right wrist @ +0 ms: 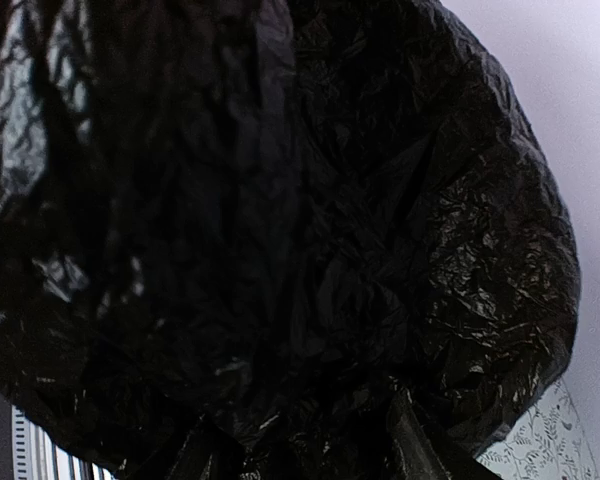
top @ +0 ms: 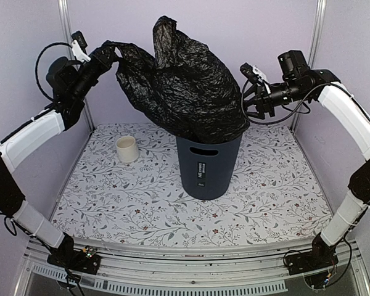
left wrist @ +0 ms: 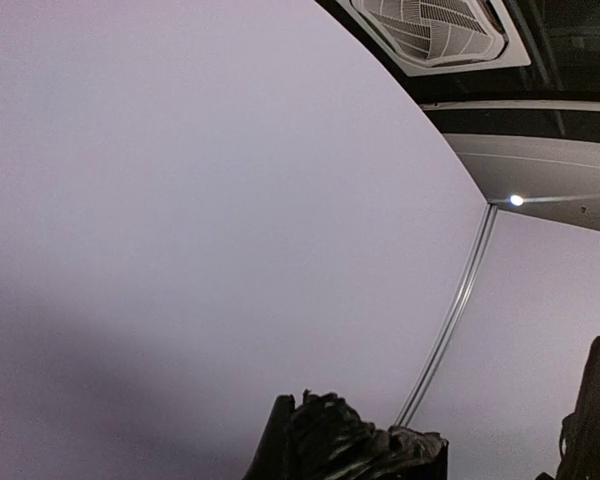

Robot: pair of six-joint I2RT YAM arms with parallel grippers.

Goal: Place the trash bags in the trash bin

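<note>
The black trash bag hangs billowed over the dark grey trash bin, its lower edge draped over the bin's rim. My left gripper is raised at the upper left, shut on a stretched corner of the bag. In the left wrist view a bunch of black plastic is pinched in that gripper. My right gripper is at the bag's right side, its jaws apart. The bag fills the right wrist view, and its plastic bulges in front of the spread fingers.
A small cream cup stands on the floral tabletop left of the bin. Pale walls enclose the table at the back and both sides.
</note>
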